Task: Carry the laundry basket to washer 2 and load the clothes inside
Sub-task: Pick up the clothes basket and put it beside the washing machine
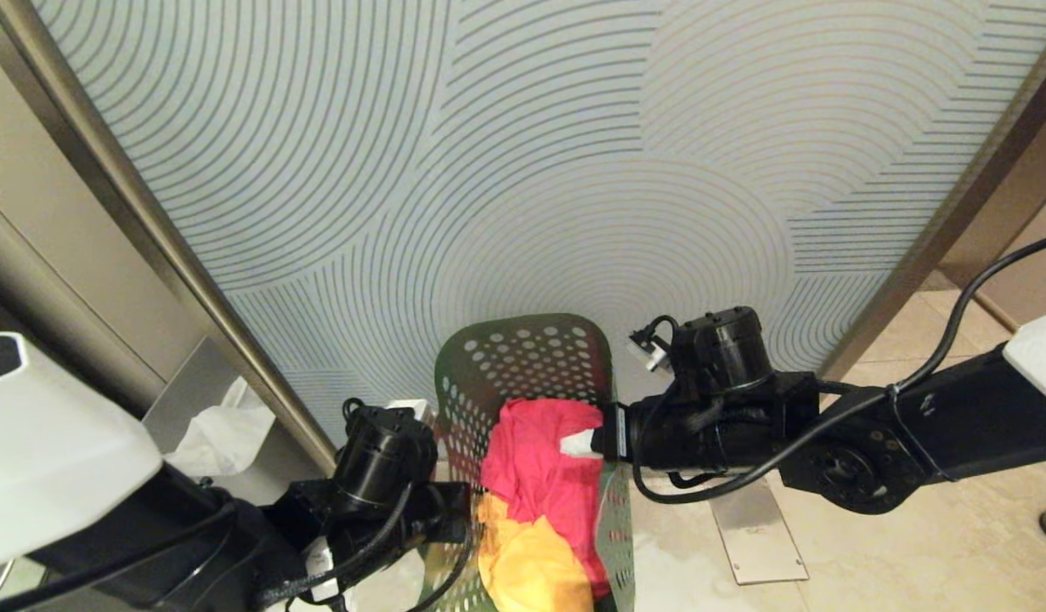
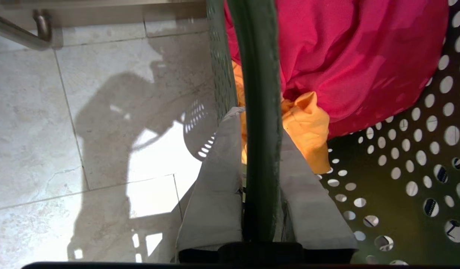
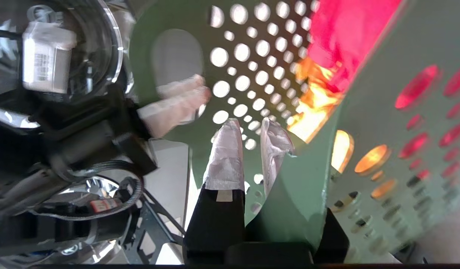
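A patterned wall panel (image 1: 523, 153) of curved grey lines is filling most of the head view, framed by a metal post (image 1: 149, 229) on the left and a bronze one (image 1: 939, 246) on the right. Beige floor tiles (image 1: 913, 544) are showing at lower right, with a metal floor plate (image 1: 756, 531) just beside the basket.

The laundry basket (image 1: 523, 361), green with round holes, is being held between the two arms directly before the panel. Its long axis is running from the robot toward the panel, the far end wall standing upright near it. Inside are lying the clothes: a magenta-pink garment (image 1: 544, 476) on top and toward the far end, a yellow-orange garment (image 1: 531, 569) beneath and nearer the robot.

The left gripper (image 2: 261, 149) is pinching the basket's left rim narrowly, one padded finger (image 2: 218, 179) outside the wall and one inside. The right gripper (image 3: 252, 138) is clamping the right rim in the same way, its taped fingertips (image 3: 228, 149) close together.

A grey bin with a white bag (image 1: 221, 429) is standing at the left, beyond the metal post.
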